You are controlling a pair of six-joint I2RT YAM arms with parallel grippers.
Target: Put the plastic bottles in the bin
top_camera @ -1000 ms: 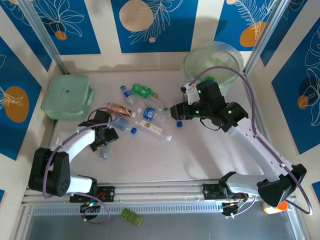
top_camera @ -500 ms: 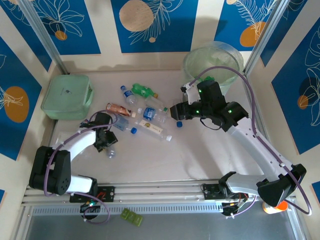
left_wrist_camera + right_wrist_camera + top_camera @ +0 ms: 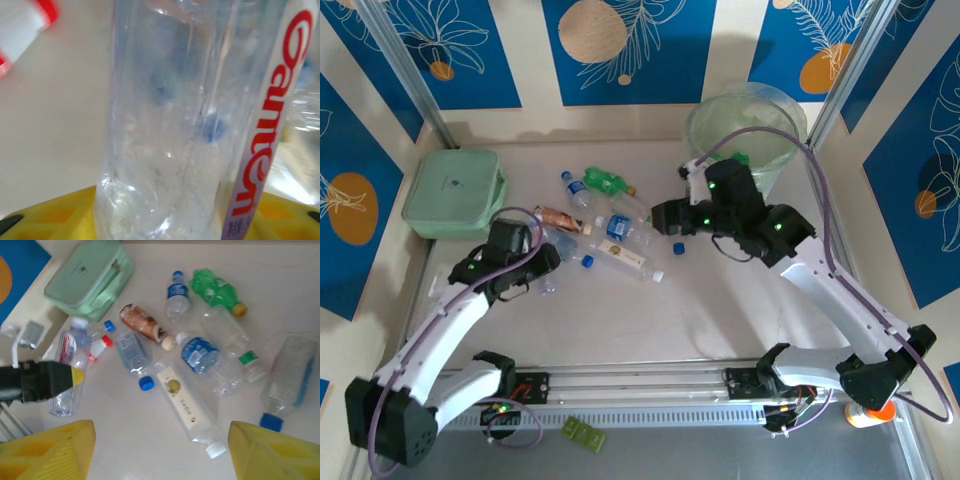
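Showing the left gripper (image 3: 74,376) clamped across the clear bottle with the red-lettered label (image 3: 165,125). In the left wrist view the bottle's body rises from between the yellow fingers (image 3: 50,210), so its long axis lies crosswise to the grip. In the right wrist view its length runs past the fingertip on both sides, near the pale-green lidded box (image 3: 453,192).

The bin (image 3: 750,125) stands at the far right corner of the table (image 3: 720,300), well apart from this bottle. The heap of plastic bottles and the right arm lie between the two. The carry would therefore run rightward and away from the bases, across the other arm's ground. That crossing is judged the point to watch.

The right gripper (image 3: 161,430) hovers with its fingers apart and nothing between them, over the right end of the heap. It is by far the nearer of the two to the bin.

The other plastic bottles lie flat in a loose cluster at mid-table, their axes pointing various ways:
- a green bottle (image 3: 215,290)
- a brown-labelled bottle (image 3: 142,322)
- a blue-labelled bottle (image 3: 200,352)
- a long clear bottle with a white cap (image 3: 185,402)
- a blue-capped bottle (image 3: 287,377), closest to the right gripper's right finger
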